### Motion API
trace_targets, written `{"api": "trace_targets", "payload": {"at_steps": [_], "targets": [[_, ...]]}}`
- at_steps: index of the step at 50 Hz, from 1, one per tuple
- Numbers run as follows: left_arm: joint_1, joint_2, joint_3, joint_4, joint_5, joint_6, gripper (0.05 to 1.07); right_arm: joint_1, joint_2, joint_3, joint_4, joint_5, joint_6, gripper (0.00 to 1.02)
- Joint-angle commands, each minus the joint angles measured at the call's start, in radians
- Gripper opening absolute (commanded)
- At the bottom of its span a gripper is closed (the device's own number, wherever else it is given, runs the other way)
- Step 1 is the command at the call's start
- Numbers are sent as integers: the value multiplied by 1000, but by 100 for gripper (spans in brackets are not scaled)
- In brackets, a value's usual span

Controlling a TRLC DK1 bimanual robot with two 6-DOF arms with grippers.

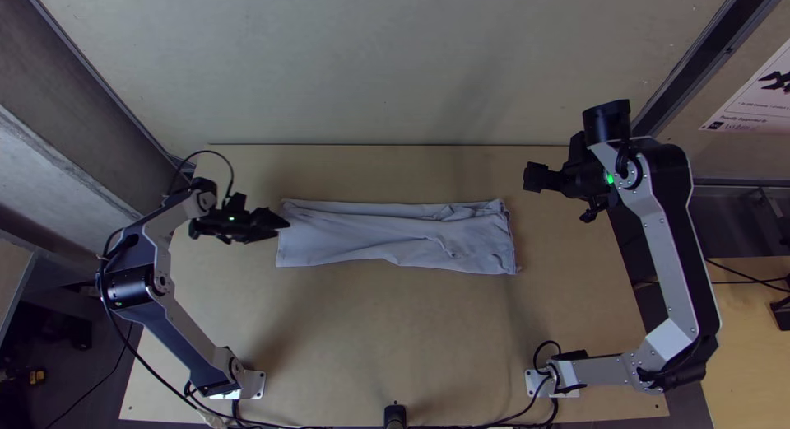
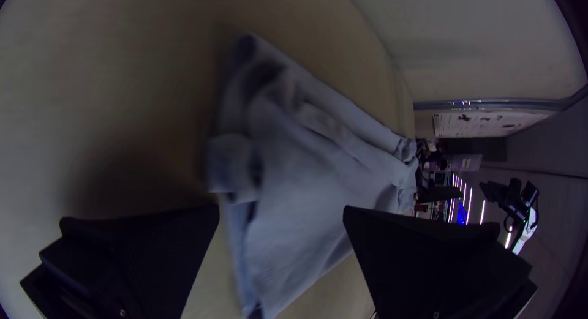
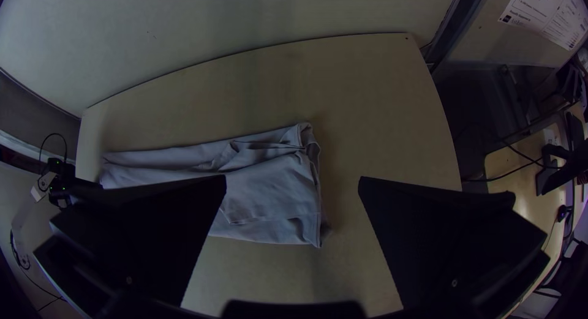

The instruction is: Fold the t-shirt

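Pale wood makes up the tabletop (image 1: pixel 387 330), with a plain upright panel (image 1: pixel 387 67) behind it. Across the middle lies the t-shirt (image 1: pixel 395 240), gathered into a long, rumpled strip. The left gripper (image 2: pixel 282 210) is just beside the strip's left end, its fingers spread and clenching nothing; the right gripper (image 3: pixel 293 179) is likewise parted and unladen, well apart from the cloth, off toward the right.

Catching just the upper layer at the left end seems the likeliest slip, since the plies there sit unevenly and a small flap juts out; that would peel the strip open. Swinging one end over with the other unpinned could also skew it, or set the existing creases in.

The strip's long axis runs left to right, roughly parallel to the table's far edge (which end has the collar, I cannot tell), and its right end is slightly broader.
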Motion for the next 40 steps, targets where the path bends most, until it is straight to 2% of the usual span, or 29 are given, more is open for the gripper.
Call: {"api": "trace_targets", "payload": {"at_steps": [1, 8, 13, 30, 36, 40], "targets": [[-92, 24, -83, 44, -40, -99, 103, 7, -25, -29, 3, -6, 25, 99], [-189, 19, -79, 117, -66, -207, 103, 6, -32, -41, 3, -6, 26, 99], [-255, 19, -71, 163, -124, -260, 103, 6, -43, -56, 6, -6, 26, 99], [-451, 55, 21, 192, -241, -362, 103, -2, -58, -104, 18, -6, 37, 99], [-516, 71, 42, 206, -344, -385, 103, -4, -60, -108, 22, -6, 40, 99], [-548, 76, 52, 206, -404, -392, 99, -5, -60, -111, 23, -6, 43, 99]]}}
